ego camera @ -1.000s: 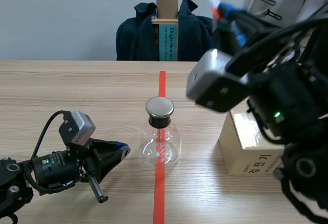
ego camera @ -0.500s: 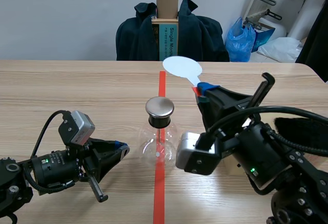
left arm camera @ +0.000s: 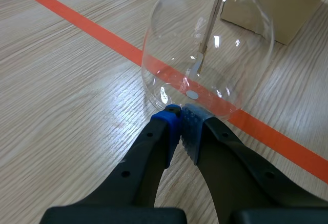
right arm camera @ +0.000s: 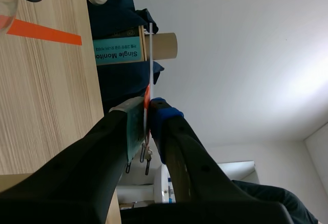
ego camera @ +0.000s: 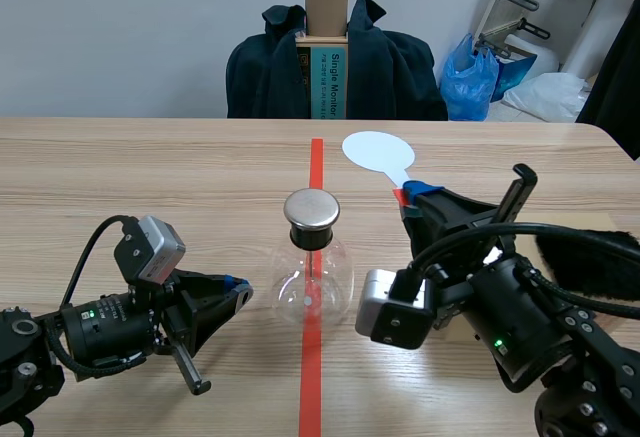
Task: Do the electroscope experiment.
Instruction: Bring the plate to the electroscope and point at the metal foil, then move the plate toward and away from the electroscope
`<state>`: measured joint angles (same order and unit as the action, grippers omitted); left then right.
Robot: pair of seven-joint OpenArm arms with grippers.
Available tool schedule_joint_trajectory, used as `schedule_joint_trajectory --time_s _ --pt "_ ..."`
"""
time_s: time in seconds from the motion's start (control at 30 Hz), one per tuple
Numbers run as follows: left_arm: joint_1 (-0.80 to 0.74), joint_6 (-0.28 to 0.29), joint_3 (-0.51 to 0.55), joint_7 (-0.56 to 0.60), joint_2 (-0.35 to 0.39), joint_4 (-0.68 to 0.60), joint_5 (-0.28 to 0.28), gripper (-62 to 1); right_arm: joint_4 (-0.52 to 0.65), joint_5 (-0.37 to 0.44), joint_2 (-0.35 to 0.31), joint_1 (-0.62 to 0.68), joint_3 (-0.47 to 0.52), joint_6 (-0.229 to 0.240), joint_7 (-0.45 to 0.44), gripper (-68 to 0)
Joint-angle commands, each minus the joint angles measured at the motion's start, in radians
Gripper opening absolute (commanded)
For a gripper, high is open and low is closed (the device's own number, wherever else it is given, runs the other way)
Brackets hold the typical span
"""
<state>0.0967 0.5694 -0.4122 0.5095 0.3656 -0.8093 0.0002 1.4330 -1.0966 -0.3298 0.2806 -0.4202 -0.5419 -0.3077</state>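
**Electroscope [ego camera: 313, 267] on the table, paddle [ego camera: 376, 150] held up beyond it**

A pale wooden table [ego camera: 150, 167] fills most of the scene view. Behind its far edge, a dark coat [ego camera: 385, 67] is draped over a seat. An upright carton [ego camera: 327, 52] with a teal label stands in the middle of the coat. A blue plastic bag [ego camera: 480, 72] sits on the floor to the coat's right. On the table's right side lies a black furry cloth [ego camera: 590, 257], partly hidden behind the right arm. That arm also covers most of a brown cardboard box [left arm camera: 277, 3], which stands just behind the electroscope in the left wrist view.

The electroscope is a round clear glass flask with a black neck and a flat metal cap [ego camera: 312, 210]. It stands upright near the middle of the table, on the orange-red tape line [ego camera: 312, 377]. A thin rod hangs down inside it.

The right gripper [ego camera: 408, 197] is clamped on the red stem of the paddle. The paddle's white disc is raised past the electroscope, toward the right and the far side. The disc is clear of the cap, and nothing stands between them.

The left gripper [ego camera: 235, 292] lies low on the table at the electroscope's left. Its fingers are pressed together on nothing. Their tips sit just beside the base of the glass, and whether they touch it cannot be told.
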Motion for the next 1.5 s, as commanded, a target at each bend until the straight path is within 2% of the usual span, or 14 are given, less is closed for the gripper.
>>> schedule_joint_trajectory --time_s 0.0,0.1,0.53,0.87,1.23,1.47 --pt "0.003 0.000 0.006 0.018 -0.005 -0.023 -0.010 -58.2 0.012 -0.011 -0.014 -0.009 0.008 -0.014 0.007 -66.7" --pt "0.003 0.000 0.006 0.017 -0.005 -0.023 -0.010 -58.2 0.011 -0.018 -0.014 -0.009 0.008 -0.010 -0.002 -66.7" --pt "0.003 -0.002 0.006 0.014 -0.005 -0.023 -0.010 -58.2 0.011 -0.045 -0.017 0.019 0.008 -0.011 -0.218 -66.7" --pt "0.003 -0.002 0.006 0.014 -0.005 -0.023 -0.010 -58.2 0.011 -0.057 -0.017 0.024 0.008 -0.018 -0.286 -66.7" --pt "0.003 -0.002 0.006 0.014 -0.005 -0.023 -0.010 -58.2 0.011 -0.071 -0.017 0.024 0.008 -0.018 -0.302 -66.7" --pt "0.003 -0.002 0.006 0.014 -0.005 -0.023 -0.010 -58.2 0.011 -0.071 -0.016 0.024 0.008 -0.065 -0.197 -66.7"
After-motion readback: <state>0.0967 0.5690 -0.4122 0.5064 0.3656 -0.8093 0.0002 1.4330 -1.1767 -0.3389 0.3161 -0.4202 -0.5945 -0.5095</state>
